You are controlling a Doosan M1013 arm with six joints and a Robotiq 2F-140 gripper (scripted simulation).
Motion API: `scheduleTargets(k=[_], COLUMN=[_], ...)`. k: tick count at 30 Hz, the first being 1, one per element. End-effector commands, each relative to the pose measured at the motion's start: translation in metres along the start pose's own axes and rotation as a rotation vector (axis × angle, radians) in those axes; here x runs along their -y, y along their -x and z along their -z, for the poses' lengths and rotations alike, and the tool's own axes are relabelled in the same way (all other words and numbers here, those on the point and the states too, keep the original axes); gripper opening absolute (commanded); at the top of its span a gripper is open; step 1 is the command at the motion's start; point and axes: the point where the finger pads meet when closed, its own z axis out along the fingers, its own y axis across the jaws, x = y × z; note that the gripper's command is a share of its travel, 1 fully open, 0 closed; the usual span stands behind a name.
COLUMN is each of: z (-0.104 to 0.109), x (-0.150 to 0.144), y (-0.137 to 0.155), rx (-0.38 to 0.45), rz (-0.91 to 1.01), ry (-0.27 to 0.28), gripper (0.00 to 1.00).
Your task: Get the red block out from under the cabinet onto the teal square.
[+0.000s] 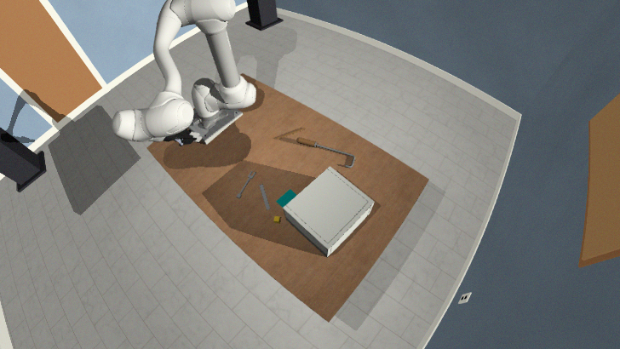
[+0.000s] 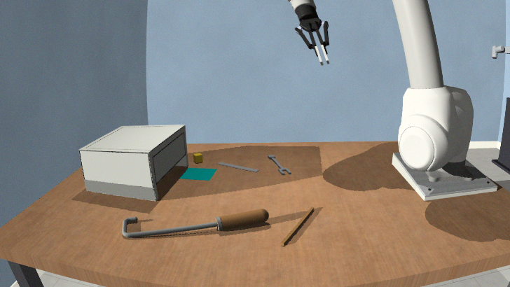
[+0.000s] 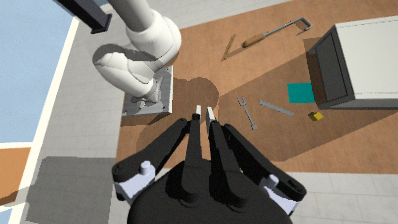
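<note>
The red block is not visible in any view. The white cabinet (image 1: 328, 203) (image 2: 118, 167) (image 3: 375, 60) stands on the table, with a dark, shadowed opening low on the side facing the teal square. The teal square (image 1: 286, 198) (image 2: 198, 173) (image 3: 299, 93) lies flat just outside that side, with nothing seen on it. My gripper (image 2: 324, 63) (image 3: 203, 112) is high above the table near the arm's base, far from the cabinet. Its fingers are drawn nearly together, with only a narrow gap and nothing between them.
A hooked rod with a wooden handle (image 1: 306, 141) (image 2: 242, 219) (image 3: 253, 41) lies beside a thin wooden stick (image 2: 298, 226) (image 3: 229, 47). A yellow cube (image 1: 277, 220) (image 2: 197, 158) (image 3: 316, 116), a flat grey bar (image 1: 264, 197) (image 2: 237, 167) and a wrench (image 1: 245, 185) (image 3: 247, 115) lie near the square.
</note>
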Motion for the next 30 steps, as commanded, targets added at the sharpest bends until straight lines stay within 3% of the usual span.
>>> scheduleTargets(k=[1,3,15,16,18,19,30], z=[-0.020,-0.046,-0.148,-0.157,-0.157,-0.184,-0.290], x=[-0.033,-0.066,-0.153,-0.157,-0.157,-0.172,-0.194], y=[-0.019,-0.045,-0.157,-0.169,-0.169,-0.199,-0.323], rx=[0.075,0.147,0.393,0.423,0.423,0.451,0.599], rz=[0.130,0.275,0.881,0.970,0.970,1.057,1.599], ry=[-0.016,-0.037,-0.130,-0.144,-0.144,-0.157,-0.235], gripper=[0.00,0.00,0.00,0.00,0.00,0.00,0.00])
